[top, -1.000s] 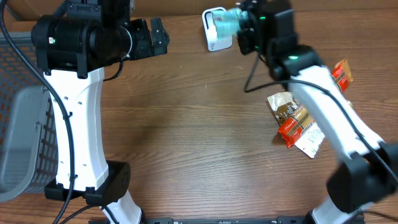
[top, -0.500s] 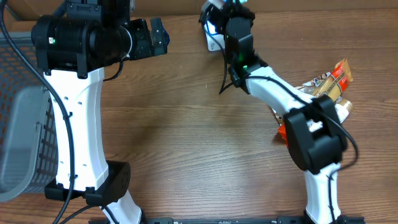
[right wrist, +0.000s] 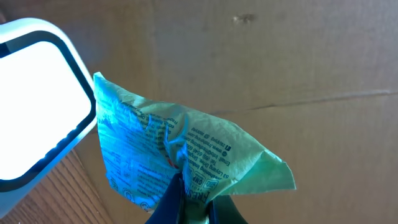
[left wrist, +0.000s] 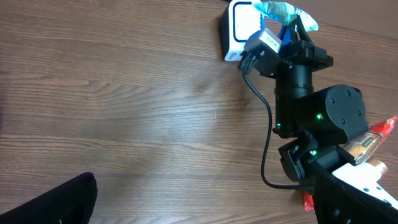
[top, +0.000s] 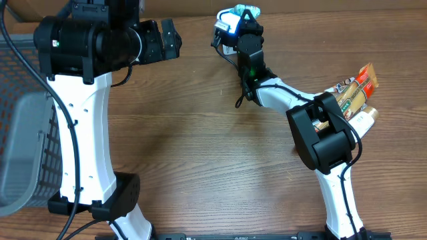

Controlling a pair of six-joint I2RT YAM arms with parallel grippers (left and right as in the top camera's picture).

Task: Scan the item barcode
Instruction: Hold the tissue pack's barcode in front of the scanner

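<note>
The item is a crinkled teal-green printed packet (right wrist: 186, 149), and my right gripper (right wrist: 193, 202) is shut on its lower edge. It hangs right beside the white barcode scanner (right wrist: 37, 118), whose lit face fills the left of the right wrist view. From overhead, the packet (top: 245, 11) and right gripper (top: 241, 21) sit at the scanner (top: 225, 28) by the table's far edge. The left wrist view shows the same scanner (left wrist: 239, 25) and packet (left wrist: 283, 11). My left gripper (top: 163, 40) is open and holds nothing, off to the left of the scanner.
Several snack packets (top: 350, 90) lie at the right of the table, partly under the right arm. A wire basket (top: 20, 120) stands at the left edge. A cardboard wall (right wrist: 298, 56) rises behind the scanner. A black cable (left wrist: 267, 143) loops off the right arm.
My right arm has swung left and forward, lowering the packet to right beside the scanner. The left arm has not moved.
</note>
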